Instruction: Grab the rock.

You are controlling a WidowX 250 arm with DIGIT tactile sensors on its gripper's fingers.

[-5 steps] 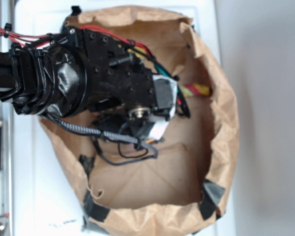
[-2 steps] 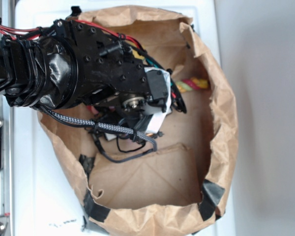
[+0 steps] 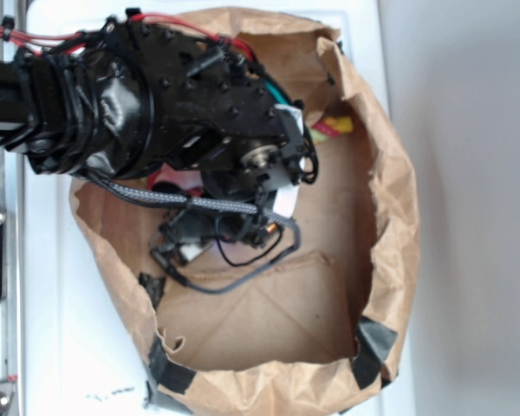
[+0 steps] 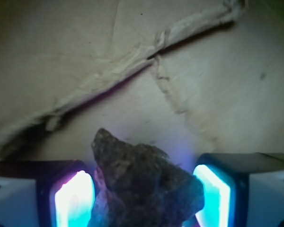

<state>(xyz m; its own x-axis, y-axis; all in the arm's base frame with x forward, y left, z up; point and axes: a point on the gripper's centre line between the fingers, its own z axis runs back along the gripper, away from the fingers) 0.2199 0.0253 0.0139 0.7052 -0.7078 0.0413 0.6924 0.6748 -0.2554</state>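
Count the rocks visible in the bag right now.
1. The rock sits between the claw's lit pads in the wrist view. The arm covers much of the paper bag, so others may be hidden.

The rock (image 4: 142,184) filled the gap between the tool's (image 4: 142,198) glowing pads (image 4: 73,201). Ahead, bare creased paper bag floor (image 4: 194,94) lay open; the bag's walls (image 3: 399,217) ringed it.

rock (image 4: 144,187) between tool (image 4: 143,198) pads, touching both | glowing pads (image 4: 74,201) | creased brown paper (image 4: 85,61) behind
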